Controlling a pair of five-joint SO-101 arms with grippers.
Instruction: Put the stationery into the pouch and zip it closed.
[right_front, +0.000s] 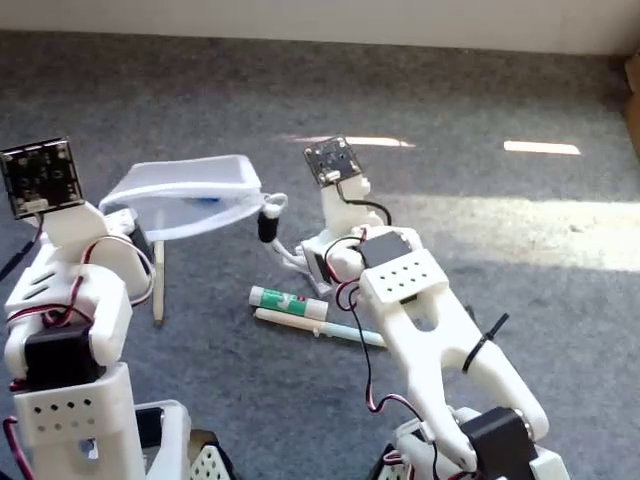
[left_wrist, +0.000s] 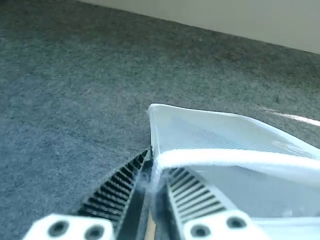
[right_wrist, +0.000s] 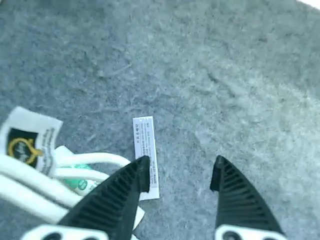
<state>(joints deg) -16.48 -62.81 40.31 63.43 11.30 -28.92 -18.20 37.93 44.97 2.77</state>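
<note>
My left gripper (left_wrist: 152, 186) is shut on the rim of a white translucent mesh pouch (left_wrist: 225, 145), which it holds above the carpet with its mouth open. In the high view the pouch (right_front: 190, 200) hangs at the left, with something blue inside. My right gripper (right_wrist: 180, 167) is open over bare carpet, nothing between its fingers. It sits (right_front: 272, 232) just by the pouch's right corner and its white loop (right_front: 275, 203). A white and green glue stick (right_front: 288, 301) and a pale pen (right_front: 320, 328) lie on the carpet below it. A wooden pencil (right_front: 158, 285) lies beside the left arm.
Grey carpet covers the whole floor, with a sunlit patch (right_front: 520, 230) at the right. A white label strip (right_wrist: 145, 155), a printed tag (right_wrist: 27, 142) and white cords (right_wrist: 60, 170) lie close to one of my right fingers (right_wrist: 120, 195).
</note>
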